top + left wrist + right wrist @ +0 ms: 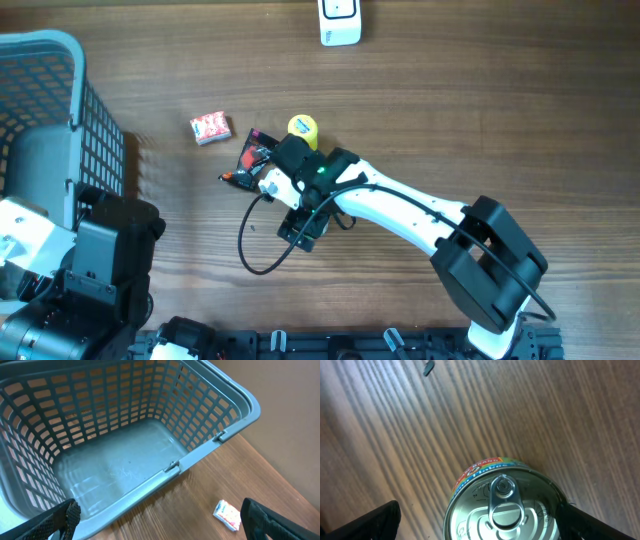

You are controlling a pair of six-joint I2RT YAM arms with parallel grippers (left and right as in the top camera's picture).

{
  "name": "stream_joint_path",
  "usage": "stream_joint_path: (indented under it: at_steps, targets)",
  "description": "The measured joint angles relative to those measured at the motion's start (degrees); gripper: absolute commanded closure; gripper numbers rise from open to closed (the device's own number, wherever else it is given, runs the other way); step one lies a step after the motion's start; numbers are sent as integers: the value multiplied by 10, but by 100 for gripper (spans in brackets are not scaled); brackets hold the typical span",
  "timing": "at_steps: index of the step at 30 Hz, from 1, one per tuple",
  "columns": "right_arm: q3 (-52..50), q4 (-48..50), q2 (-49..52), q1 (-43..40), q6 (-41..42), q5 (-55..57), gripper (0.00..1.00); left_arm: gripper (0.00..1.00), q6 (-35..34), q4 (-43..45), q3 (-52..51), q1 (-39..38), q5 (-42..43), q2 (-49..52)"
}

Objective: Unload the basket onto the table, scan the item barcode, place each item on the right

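A metal can (pixel 502 505) with a pull-tab lid and a colourful label sits between the fingers of my open right gripper (pixel 480 522). The right finger (pixel 585 522) is at the can's rim and the left finger (pixel 372 522) stands well off it. No barcode shows. In the overhead view the right gripper (pixel 257 172) reaches to the table's middle and mostly covers the can. A white scanner (pixel 340 20) stands at the far edge. My left gripper (pixel 160 527) hangs open over the basket's corner, holding nothing.
A grey mesh basket (pixel 220 435) (pixel 75 60) stands at the left. A small red-and-white box (pixel 211 128) (pixel 227 515), a yellow round item (pixel 302 127) and a dark red packet (pixel 250 150) lie near the right gripper. A black cable (pixel 250 250) loops below the arm.
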Motion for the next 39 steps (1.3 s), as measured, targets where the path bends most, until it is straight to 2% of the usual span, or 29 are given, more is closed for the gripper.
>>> stream_joint_path:
  at_steps: [6,17,24,39]
  targets:
    - [-3,1,39,0,1,12,0,0,0,0,0,0,-1,0]
    - [-3,-3,40,0,16,21,0,0,0,0,0,0,-1,0]
    - [0,-8,40,0,35,71,0,0,0,0,0,0,-1,0]
    - [6,33,-18,0,49,87,0,0,0,0,0,0,-1,0]
